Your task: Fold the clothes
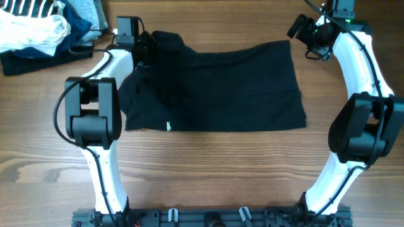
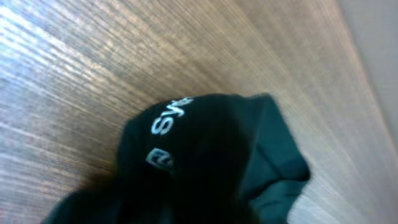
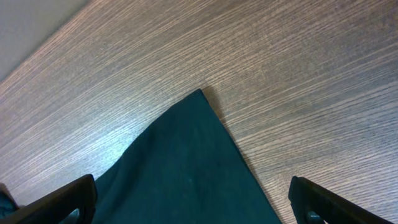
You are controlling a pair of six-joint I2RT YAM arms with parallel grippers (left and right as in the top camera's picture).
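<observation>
Right fingers stood wide open and empty above a corner of the clothes; left fingers sat in bunched cloth, nearly shut.

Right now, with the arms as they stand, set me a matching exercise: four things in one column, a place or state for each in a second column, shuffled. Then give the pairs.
Things:
1. black garment
2. heap of mixed garments
3. right pincer
4. white logo

Places or states:
A. far left corner of the table
B. open, above a corner of the black fabric
C. spread across the middle of the table
D. by the garment's near edge, towards its left end

Pairs: 1-C, 2-A, 3-B, 4-D.
</observation>
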